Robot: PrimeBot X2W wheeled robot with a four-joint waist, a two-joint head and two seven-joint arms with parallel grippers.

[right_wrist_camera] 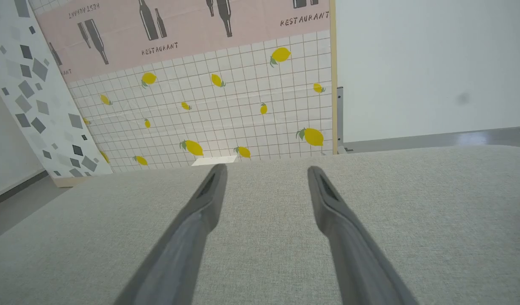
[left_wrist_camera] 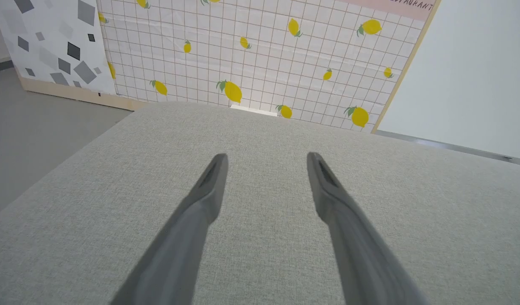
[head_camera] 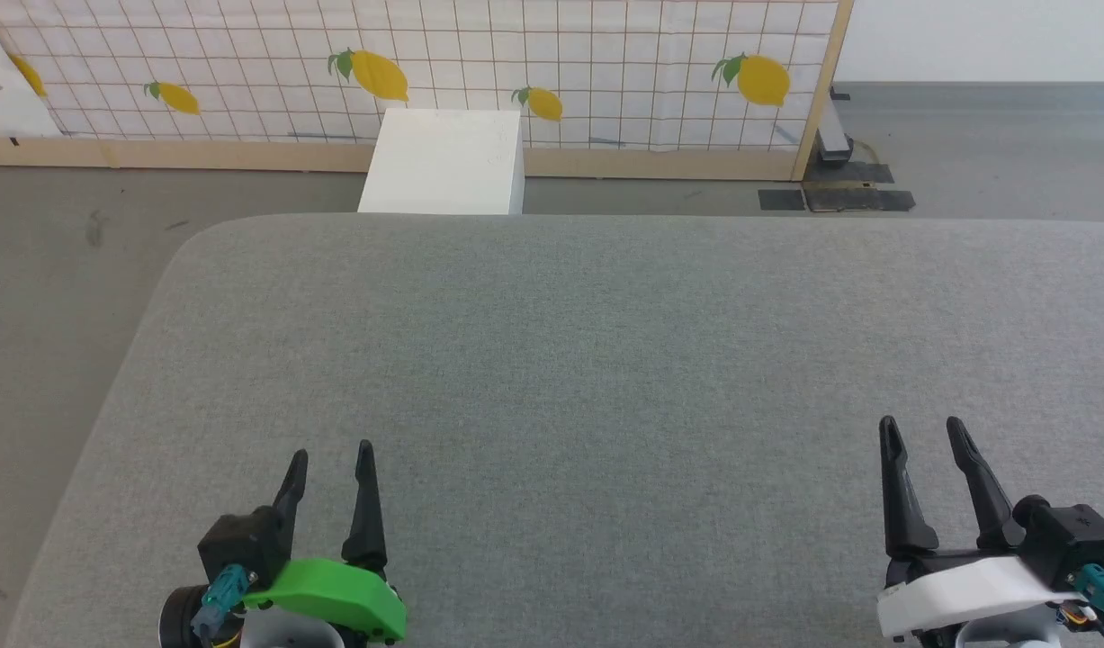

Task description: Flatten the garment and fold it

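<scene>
We had the left gripper [head_camera: 332, 450] and the right gripper [head_camera: 920, 421] low at the near edge of the grey padded table [head_camera: 552, 342], each with fingers spread wide and nothing between them. Where the garment lay we could not tell, so we could not judge its direction, long axis or nearer arm. The table's right end was cut off in the head view.

Left gripper [head_camera: 331, 454] and right gripper [head_camera: 922, 427] both spread wide.

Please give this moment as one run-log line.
left hand: open, empty | right hand: open, empty | both over grey padded surface | behind: white box, lemon-print panel
</scene>
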